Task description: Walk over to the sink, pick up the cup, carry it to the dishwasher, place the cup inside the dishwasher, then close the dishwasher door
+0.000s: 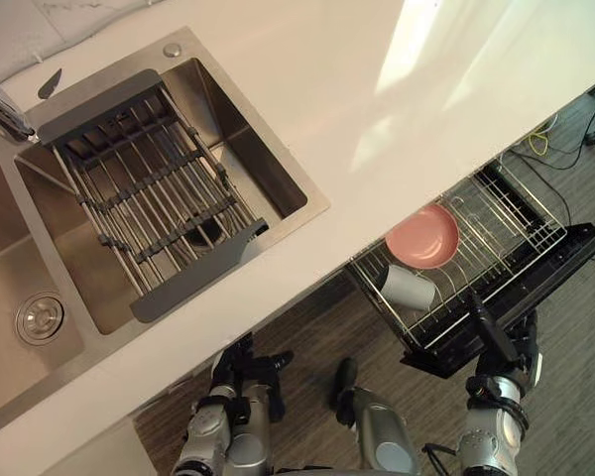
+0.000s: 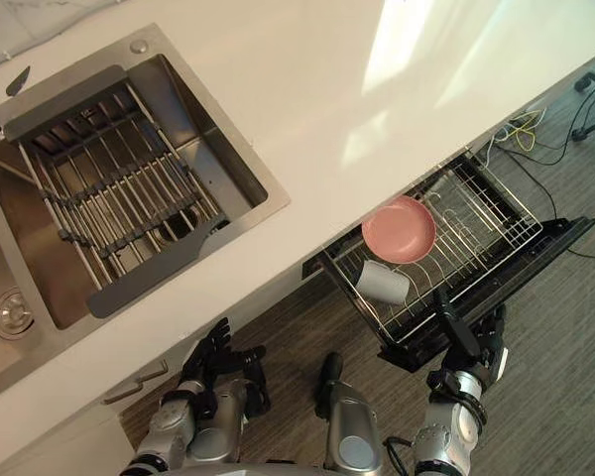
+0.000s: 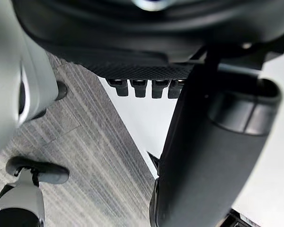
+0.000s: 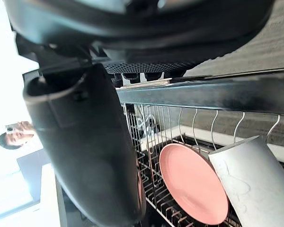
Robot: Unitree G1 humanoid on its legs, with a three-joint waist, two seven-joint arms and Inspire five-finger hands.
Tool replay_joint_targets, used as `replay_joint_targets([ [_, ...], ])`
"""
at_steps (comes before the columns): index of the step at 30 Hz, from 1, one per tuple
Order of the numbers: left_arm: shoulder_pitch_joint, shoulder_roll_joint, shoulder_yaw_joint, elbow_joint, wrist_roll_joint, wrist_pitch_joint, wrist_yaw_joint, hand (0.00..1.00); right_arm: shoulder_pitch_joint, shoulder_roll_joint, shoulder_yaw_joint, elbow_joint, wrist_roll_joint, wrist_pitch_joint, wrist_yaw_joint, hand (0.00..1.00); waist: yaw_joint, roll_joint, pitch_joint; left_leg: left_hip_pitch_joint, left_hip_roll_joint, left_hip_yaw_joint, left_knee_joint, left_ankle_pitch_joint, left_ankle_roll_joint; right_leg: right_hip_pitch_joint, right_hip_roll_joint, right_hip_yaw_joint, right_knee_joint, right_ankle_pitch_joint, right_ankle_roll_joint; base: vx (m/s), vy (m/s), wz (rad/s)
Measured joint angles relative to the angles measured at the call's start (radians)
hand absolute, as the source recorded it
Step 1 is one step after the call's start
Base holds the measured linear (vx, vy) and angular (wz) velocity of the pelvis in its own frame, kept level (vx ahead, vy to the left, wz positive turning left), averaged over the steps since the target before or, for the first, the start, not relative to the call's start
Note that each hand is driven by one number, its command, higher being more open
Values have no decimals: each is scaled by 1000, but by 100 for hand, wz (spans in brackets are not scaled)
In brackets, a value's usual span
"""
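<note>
The white cup (image 1: 409, 288) lies on its side in the pulled-out wire rack (image 1: 516, 228) of the dishwasher, next to a pink plate (image 1: 422, 236). The dishwasher door (image 1: 580, 248) is pulled out with the rack, at its front end. My right hand (image 1: 496, 342) is at the rack's front edge with its fingers straight and holds nothing. In the right wrist view its thumb (image 4: 85, 142) stands before the rack's front bar, with the cup (image 4: 253, 184) and the plate (image 4: 194, 187) just past it. My left hand (image 1: 240, 372) hangs open below the counter's edge, away from the rack.
A white countertop (image 1: 426, 99) runs across the view above the rack. A steel double sink (image 1: 278, 169) is set in it, with a grey drying rack (image 1: 149, 188) across one basin and a faucet (image 1: 0, 109) behind. Cables (image 1: 535, 149) lie on the wood floor.
</note>
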Motion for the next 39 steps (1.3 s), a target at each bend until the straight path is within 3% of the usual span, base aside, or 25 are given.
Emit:
replay_joint_targets([
  [8, -3, -15, -11, -22, 0, 11, -7, 100, -75, -20, 70, -40, 30, 34, 58, 100, 8, 16, 9, -3, -19, -46, -7, 19, 1, 2, -27, -41, 48, -30, -6, -3, -25, 19],
  [15, -3, -37, -10, -34, -3, 14, -20, 100, -205, -60, 116, -45, 59, 96, 71, 100, 28, 47, 25, -15, -41, -101, -25, 54, 1, 2, -55, -92, 88, -53, -13, -38, -35, 26],
  [24, 1, -37, 13, -40, -39, 13, -41, 100, -281, -71, 164, -42, 67, 105, 91, 100, 26, 51, 27, -48, -55, -151, -7, 68, 1, -14, -85, -137, 147, -85, -21, -31, -20, 16],
  [35, 18, -31, 39, -42, -39, -8, -50, 100, -340, -94, 171, 32, 55, 117, 54, 100, 24, 52, 26, -32, -43, -189, -61, 117, -1, 21, -59, -191, 96, -74, -34, -58, -43, 9],
  [39, 35, -21, 37, -24, -27, -9, -50, 100, -302, -144, 223, 31, -7, 145, 53, 100, 6, 53, 8, 9, -36, -198, -117, 150, -29, 70, -22, -198, 14, -34, -43, 34, -16, -1],
])
